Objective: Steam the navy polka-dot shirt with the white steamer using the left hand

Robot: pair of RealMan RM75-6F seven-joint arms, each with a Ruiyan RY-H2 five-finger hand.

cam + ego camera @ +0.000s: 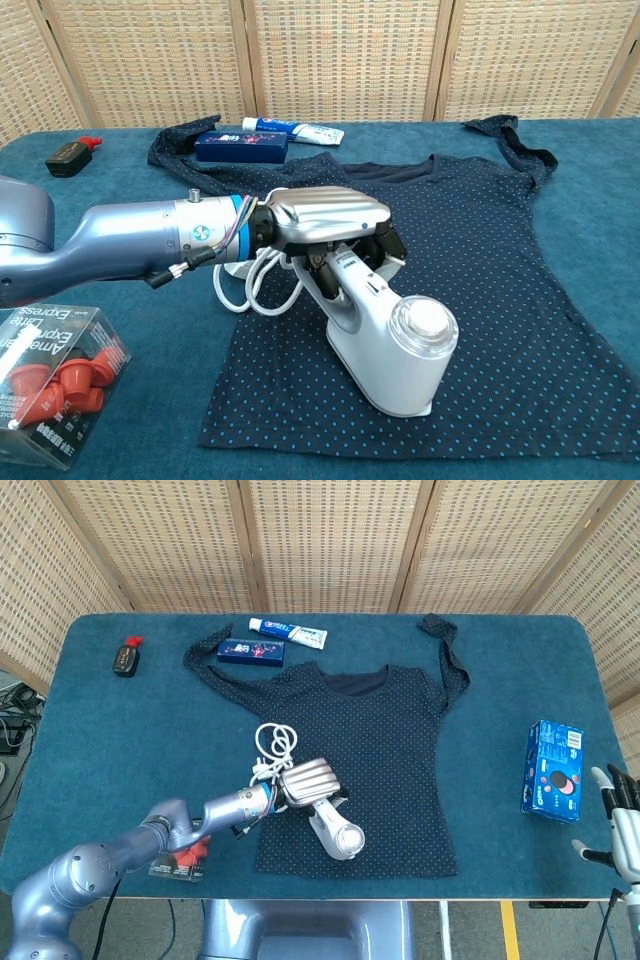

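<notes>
The navy polka-dot shirt (370,750) (470,280) lies flat on the blue table, sleeves spread toward the back. My left hand (308,780) (325,220) grips the handle of the white steamer (337,832) (395,345). The steamer's head is low over the shirt's lower left part, near the hem. Its white cord (275,742) (255,290) loops beside the hand on the shirt's left edge. My right hand (618,825) hangs off the table's right front corner, fingers apart, holding nothing.
A clear box of red parts (185,855) (50,385) sits at the front left. A blue box (250,651) and a toothpaste tube (290,632) lie at the back. A small black bottle (125,657) is at the back left, a blue carton (553,770) at the right.
</notes>
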